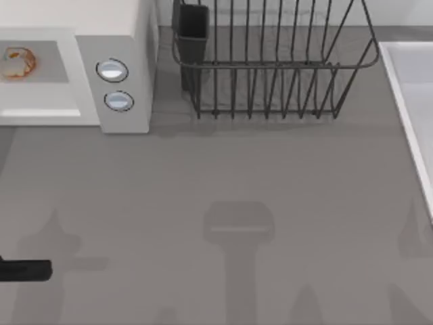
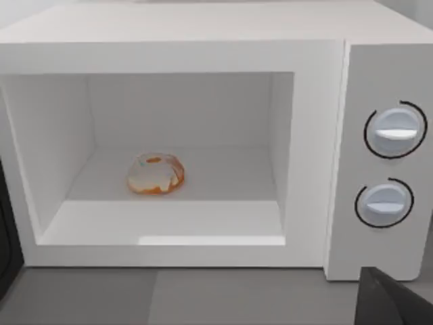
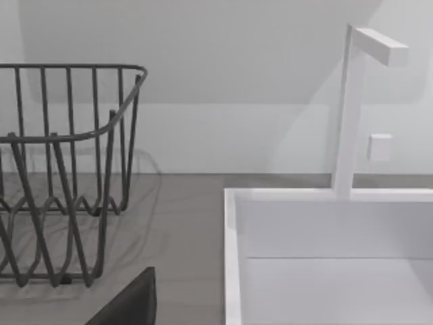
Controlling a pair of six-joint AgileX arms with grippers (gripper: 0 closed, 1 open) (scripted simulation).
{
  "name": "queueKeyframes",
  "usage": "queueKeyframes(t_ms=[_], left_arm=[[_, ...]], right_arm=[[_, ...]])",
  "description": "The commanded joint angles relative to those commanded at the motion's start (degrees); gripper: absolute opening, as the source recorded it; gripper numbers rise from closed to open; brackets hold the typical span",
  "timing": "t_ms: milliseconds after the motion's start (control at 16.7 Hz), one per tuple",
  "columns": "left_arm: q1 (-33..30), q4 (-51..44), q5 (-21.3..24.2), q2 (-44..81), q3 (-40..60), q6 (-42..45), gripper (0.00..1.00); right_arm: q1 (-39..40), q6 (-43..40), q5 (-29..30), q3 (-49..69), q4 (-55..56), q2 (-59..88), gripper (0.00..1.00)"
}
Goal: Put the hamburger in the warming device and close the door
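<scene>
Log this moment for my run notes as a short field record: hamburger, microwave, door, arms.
hamburger: hamburger lies on the cavity floor of the microwave
door: open, cavity exposed; dark edge at the left wrist view's border, not clearly identifiable
knobs: two, on the side panel
left arm: low at the table's left edge
other items: dish rack, sink
remaining: close the door

The microwave (image 2: 203, 40) is white with two silver-blue knobs (image 2: 395, 130). The hamburger (image 2: 155, 174) is tan with orange-red streaks. The dish rack (image 1: 270, 61) is black wire, the table (image 1: 216, 203) grey, the sink (image 3: 325, 230) white.
</scene>
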Motion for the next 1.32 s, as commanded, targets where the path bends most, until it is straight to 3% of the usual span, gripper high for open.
queueKeyframes(t_ms=[360,600,900,1320], left_arm=[[-1.15,0.30,-1.16,0.42,-0.04,-0.09,0.00],[4.03,-0.90,2.93,5.70,3.62,3.05,0.00],[20.02,-5.07,15.69,22.30,15.16,12.54,0.00],[50.51,-14.56,40.15,55.42,38.74,30.27,0.00]], right_arm=[[0.00,0.00,0.00,0.00,0.00,0.00,1.00],[0.00,0.00,0.00,0.00,0.00,0.00,1.00],[0.00,0.00,0.00,0.00,0.00,0.00,1.00],[0.00,0.00,0.00,0.00,0.00,0.00,1.00]])
